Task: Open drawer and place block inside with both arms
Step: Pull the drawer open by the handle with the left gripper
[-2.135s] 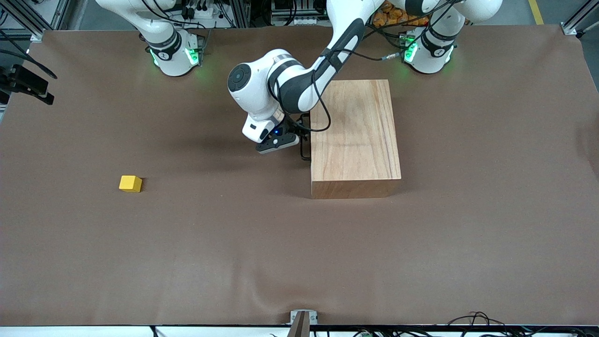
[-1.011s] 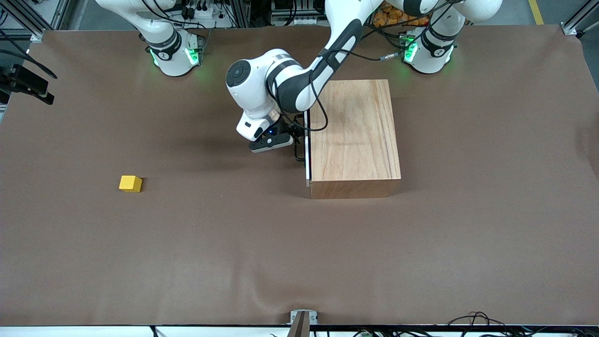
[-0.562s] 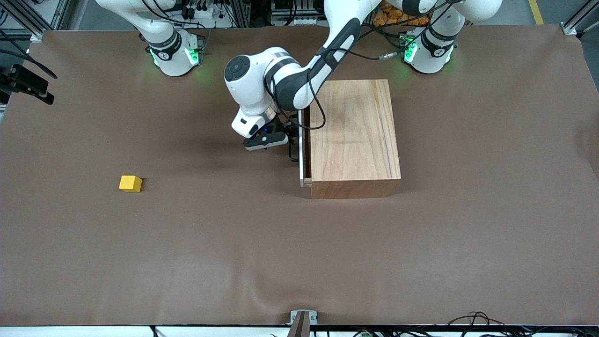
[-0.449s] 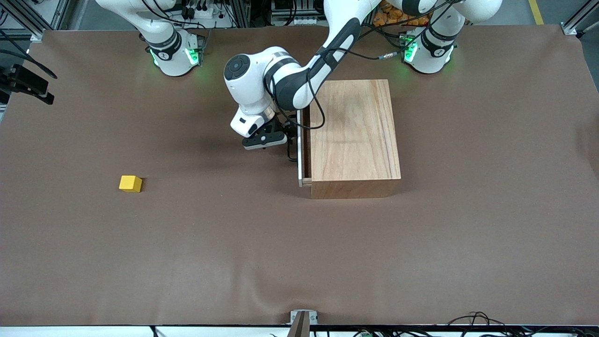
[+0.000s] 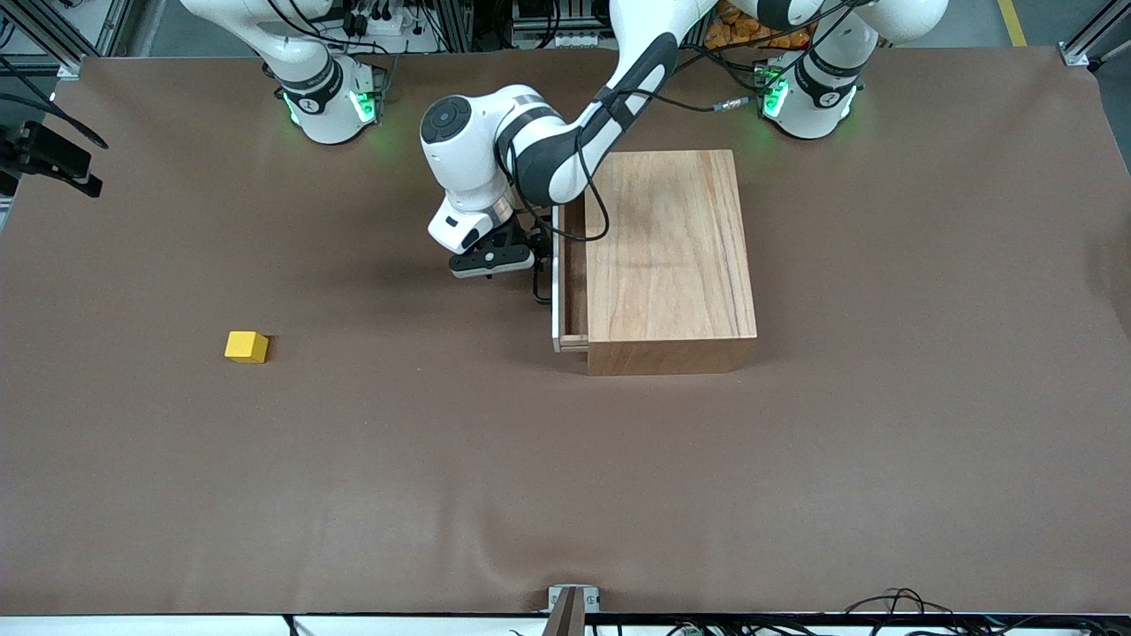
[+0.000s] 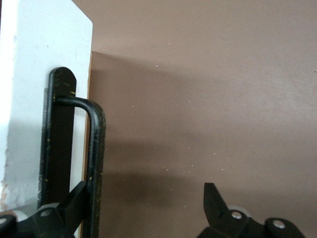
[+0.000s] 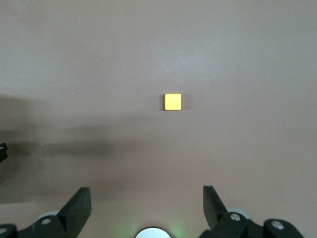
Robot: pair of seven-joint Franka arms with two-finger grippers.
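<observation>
The drawer (image 5: pixel 571 274) stands part way out of the wooden box (image 5: pixel 671 256); with the box as the middle of a clock in the front view, the drawer slides toward 9 o'clock, and only a narrow strip of tray shows. The left gripper (image 5: pixel 519 258) is at the black wire handle (image 6: pixel 95 148), its jaws spread wide. One finger (image 6: pixel 74 203) is beside the bar on the white panel's (image 6: pixel 29 99) side, apparently hooking it rather than pinching.

The handle is stiff and thin, so a hooked pull probably works, though the light box may creep along the cloth.

The block (image 5: pixel 246 346) lies on the table (image 5: pixel 565 495) at about 8 o'clock from the box, well apart from it. It looks light, rigid and flat-sided, so take it across two facing sides.

The right gripper (image 7: pixel 147 203) waits released, high over the block (image 7: pixel 173 101)
</observation>
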